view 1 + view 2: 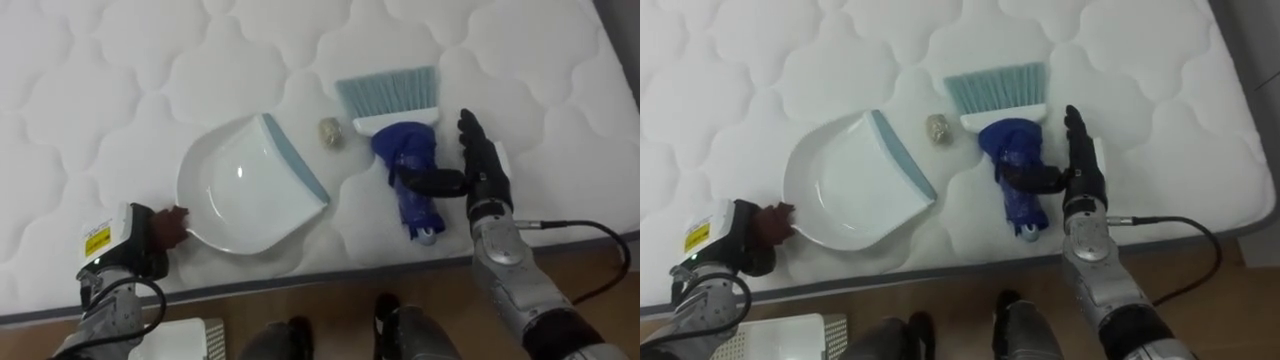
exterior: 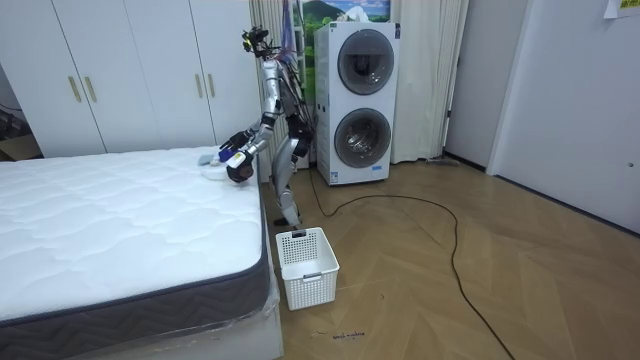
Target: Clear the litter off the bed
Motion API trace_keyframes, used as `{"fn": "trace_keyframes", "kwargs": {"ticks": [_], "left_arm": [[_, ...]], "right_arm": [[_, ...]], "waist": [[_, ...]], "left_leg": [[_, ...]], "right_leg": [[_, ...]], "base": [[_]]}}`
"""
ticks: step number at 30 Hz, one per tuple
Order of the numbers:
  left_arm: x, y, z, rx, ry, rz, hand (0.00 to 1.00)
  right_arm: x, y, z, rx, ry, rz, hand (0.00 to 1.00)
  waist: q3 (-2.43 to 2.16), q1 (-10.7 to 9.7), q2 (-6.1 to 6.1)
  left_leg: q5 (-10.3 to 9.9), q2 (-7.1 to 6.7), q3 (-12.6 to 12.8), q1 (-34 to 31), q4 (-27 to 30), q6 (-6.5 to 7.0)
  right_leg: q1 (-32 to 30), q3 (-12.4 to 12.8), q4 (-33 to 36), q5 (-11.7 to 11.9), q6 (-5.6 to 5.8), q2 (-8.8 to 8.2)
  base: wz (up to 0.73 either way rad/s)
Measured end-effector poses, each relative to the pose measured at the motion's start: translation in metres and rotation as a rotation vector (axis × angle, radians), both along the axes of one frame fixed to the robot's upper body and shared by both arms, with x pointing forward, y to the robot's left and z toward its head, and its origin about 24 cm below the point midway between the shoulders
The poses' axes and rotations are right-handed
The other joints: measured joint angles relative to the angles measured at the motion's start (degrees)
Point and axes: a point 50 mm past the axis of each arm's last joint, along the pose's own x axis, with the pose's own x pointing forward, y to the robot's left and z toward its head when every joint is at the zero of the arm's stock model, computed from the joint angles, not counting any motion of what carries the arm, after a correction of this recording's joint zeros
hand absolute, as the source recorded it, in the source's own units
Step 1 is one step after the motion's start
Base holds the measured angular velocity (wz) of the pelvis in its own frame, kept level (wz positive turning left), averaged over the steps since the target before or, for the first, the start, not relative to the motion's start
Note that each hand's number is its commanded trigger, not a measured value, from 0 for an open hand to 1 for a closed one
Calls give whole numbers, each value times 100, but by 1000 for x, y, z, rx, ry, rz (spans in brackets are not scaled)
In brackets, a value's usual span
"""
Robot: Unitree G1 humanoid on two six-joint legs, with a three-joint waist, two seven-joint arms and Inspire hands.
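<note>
Brush [image 1: 408, 165] position, noted from the bedside: it lies on the bed [image 1: 120, 90] with its long axis running away from the robot. The bristles [image 1: 388, 92] are at the far end and the blue handle's tip points back toward the mattress edge.

The right hand [image 1: 485, 170] lies just beside the handle on its right, parallel to it. Its fingers are straight and its thumb [image 1: 432, 182] reaches across the handle, so the hand is not closed on it. This is plainly the nearer hand.

A small crumpled scrap [image 1: 330, 132] sits just left of the bristles, between them and the lip of the white dustpan [image 1: 240, 185]. The lip faces the scrap.

The left hand [image 1: 148, 235] is at the dustpan's rear rim, touching it. Whether it grips the rim cannot be told.

Judgement: the right hand needs only to close sideways on the handle, then sweep leftward.
</note>
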Motion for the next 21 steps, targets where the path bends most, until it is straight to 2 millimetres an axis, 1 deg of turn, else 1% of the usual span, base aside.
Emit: {"fn": "trace_keyframes", "kwargs": {"ticks": [2,7,8,13,17,21], "left_arm": [[0,0,-1,4,5,-1,100],[-3,-1,-3,-3,32,-3,100],[-3,-1,-4,-5,33,-5,100],[-1,-2,-3,-7,47,-5,100],[0,-3,-2,-8,48,-7,100],[1,-5,-2,-12,54,-7,100]], "right_arm": [[-1,0,-2,-3,8,4,0],[-9,0,-14,-27,60,29,0],[-10,-1,-16,-45,66,36,0],[-12,-3,-20,-107,84,64,0],[-13,-4,-22,-149,91,86,0],[-15,-5,-25,-169,109,96,0]], "waist": [[-13,-1,18],[-23,-6,33],[-34,-9,50],[-35,-7,52],[-31,-23,59],[-29,-40,56]], "left_leg": [[1,-1,-7,28,-8,-1],[19,-1,-23,208,-129,-13],[26,1,-54,217,-160,-14],[49,-3,-58,229,-277,-8],[49,6,-58,206,-298,-8],[48,4,-50,203,-288,-6]], "right_leg": [[29,-8,-3,0,-1,-1],[225,-50,-120,0,0,4],[262,-88,-171,2,3,5],[278,-129,-276,11,13,6],[280,-272,-274,6,4,-16],[298,-260,-272,-3,16,-29]], "base": [[0],[2],[9],[3],[2],[3]]}}
